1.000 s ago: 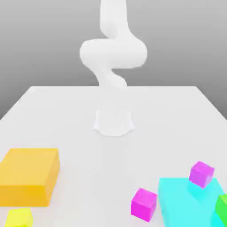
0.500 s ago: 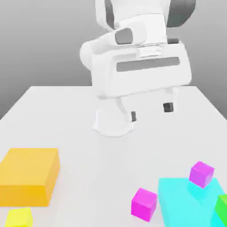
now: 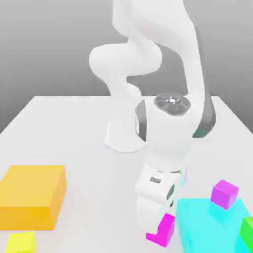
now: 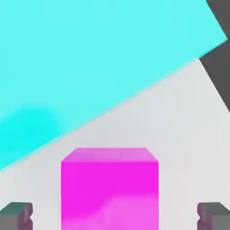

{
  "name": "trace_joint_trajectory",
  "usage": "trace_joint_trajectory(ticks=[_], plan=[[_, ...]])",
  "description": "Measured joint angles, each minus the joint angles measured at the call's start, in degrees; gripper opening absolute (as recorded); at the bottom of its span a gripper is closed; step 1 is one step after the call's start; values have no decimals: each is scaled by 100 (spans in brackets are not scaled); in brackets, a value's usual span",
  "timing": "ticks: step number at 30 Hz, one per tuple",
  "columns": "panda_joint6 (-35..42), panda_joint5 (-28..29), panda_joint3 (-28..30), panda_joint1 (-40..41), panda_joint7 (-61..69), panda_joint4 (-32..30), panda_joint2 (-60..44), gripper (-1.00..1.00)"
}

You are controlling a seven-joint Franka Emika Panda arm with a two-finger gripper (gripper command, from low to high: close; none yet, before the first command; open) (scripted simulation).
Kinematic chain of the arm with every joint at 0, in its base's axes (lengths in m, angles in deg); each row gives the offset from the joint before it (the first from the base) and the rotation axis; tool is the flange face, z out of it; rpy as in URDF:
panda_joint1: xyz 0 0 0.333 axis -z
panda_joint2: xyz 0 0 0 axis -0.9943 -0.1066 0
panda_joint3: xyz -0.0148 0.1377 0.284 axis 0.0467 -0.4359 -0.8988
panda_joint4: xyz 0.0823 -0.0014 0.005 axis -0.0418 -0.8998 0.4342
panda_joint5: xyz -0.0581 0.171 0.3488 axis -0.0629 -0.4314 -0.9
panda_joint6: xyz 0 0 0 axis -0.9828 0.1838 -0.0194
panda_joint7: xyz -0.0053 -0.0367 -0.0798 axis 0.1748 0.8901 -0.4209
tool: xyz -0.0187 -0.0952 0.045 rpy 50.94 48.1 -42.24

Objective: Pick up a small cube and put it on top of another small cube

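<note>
orange block point(image 3: 32, 195): near the table's point(image 3: 74, 123) front left corner, apart from the work.
magenta cube point(image 4: 110, 188): near the front edge, just beside the cyan block point(image 3: 210, 225); likely light, rigid, smooth-sided, so take its two flat opposite faces squarely.
gripper point(image 4: 114, 215): fingers spread wide, one on each side of the magenta cube, not yet pinching.
second magenta cube point(image 3: 225, 193): sits on the cyan block; probable stacking base.

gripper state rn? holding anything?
Gripper: open, fingertips either side of the magenta cube, not holding it.
</note>
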Motion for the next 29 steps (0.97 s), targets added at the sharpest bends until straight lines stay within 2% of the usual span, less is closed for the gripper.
trace_joint_trajectory(ticks=[8,13,21,25,26,29], plan=[[92,57,28,-18,-39,-21,109,-100],[902,320,139,-199,-318,-161,1053,-100],[2501,580,-578,-1464,-1671,179,2319,-100],[1919,649,-542,-1491,-1854,96,1829,-100],[1762,662,-541,-1486,-1868,70,1697,100],[1762,662,-541,-1486,-1868,70,1697,100]])
